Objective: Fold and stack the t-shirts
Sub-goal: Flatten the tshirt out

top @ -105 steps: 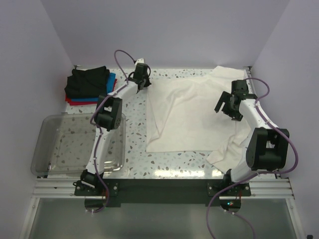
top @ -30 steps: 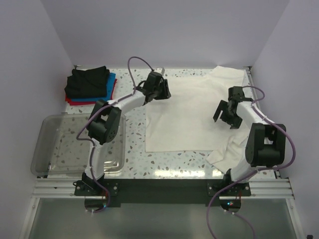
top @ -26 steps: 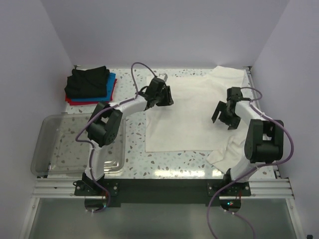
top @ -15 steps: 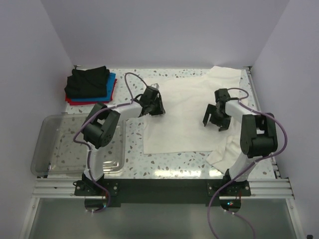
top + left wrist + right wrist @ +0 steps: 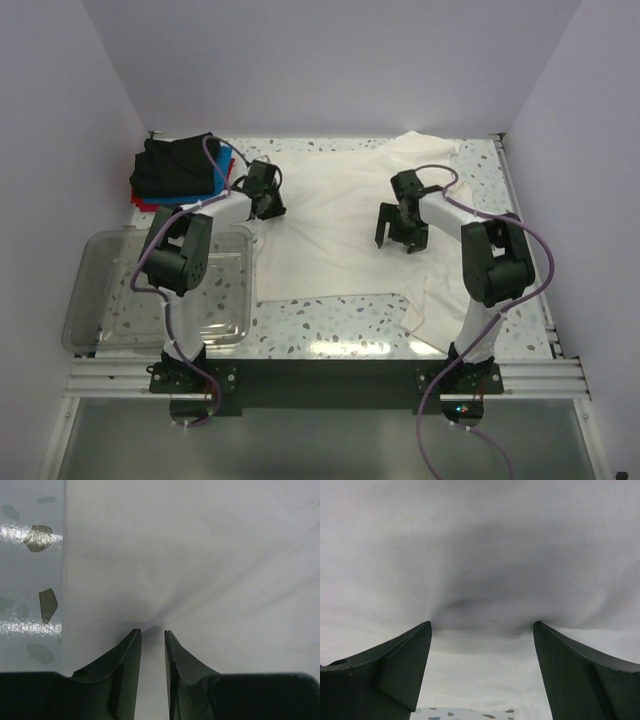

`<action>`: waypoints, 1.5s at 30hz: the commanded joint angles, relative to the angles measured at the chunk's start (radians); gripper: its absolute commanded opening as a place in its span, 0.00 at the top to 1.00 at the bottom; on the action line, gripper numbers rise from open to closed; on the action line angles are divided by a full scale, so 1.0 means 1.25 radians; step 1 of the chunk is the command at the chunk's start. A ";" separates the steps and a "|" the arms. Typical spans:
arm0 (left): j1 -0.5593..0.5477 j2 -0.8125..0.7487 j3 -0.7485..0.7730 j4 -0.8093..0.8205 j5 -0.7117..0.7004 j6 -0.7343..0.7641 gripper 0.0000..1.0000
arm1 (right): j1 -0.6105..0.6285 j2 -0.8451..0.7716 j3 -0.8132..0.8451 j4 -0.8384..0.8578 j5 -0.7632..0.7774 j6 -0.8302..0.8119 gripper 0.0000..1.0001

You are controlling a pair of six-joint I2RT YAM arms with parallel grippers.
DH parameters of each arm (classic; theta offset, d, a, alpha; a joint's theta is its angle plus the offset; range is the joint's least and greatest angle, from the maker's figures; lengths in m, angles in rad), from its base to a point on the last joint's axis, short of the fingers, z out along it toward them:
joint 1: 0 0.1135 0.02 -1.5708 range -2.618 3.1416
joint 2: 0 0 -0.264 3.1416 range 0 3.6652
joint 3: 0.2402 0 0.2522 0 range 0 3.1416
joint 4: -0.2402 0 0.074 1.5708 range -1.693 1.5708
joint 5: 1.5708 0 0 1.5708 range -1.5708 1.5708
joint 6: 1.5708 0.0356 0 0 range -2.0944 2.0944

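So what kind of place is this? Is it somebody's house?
Probably not a house, more likely a robot test booth. Two robot arms stand at a speckled table boxed in by plain walls, with a white t-shirt spread out and folded shirts stacked in a corner.

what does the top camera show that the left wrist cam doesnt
Only the top view: the folded stack of black, blue and red shirts at the far left, the clear tub, and the right gripper, jaws wide, down on the cloth. Only the left wrist view: the left gripper up close, fingers nearly together on a pucker of cloth, near the shirt's straight edge. Both: the white t-shirt and the speckled table.
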 commanded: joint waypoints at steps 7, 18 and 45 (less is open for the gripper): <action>-0.009 0.046 0.229 -0.097 -0.074 0.087 0.69 | -0.141 -0.109 0.013 -0.037 -0.039 -0.005 0.11; -0.181 -0.053 0.088 -0.074 -0.021 0.045 0.65 | -0.340 -0.163 -0.084 -0.036 0.005 -0.073 0.11; -0.235 0.175 0.181 -0.049 0.113 0.041 0.65 | -0.535 0.102 0.069 -0.006 0.077 -0.105 0.11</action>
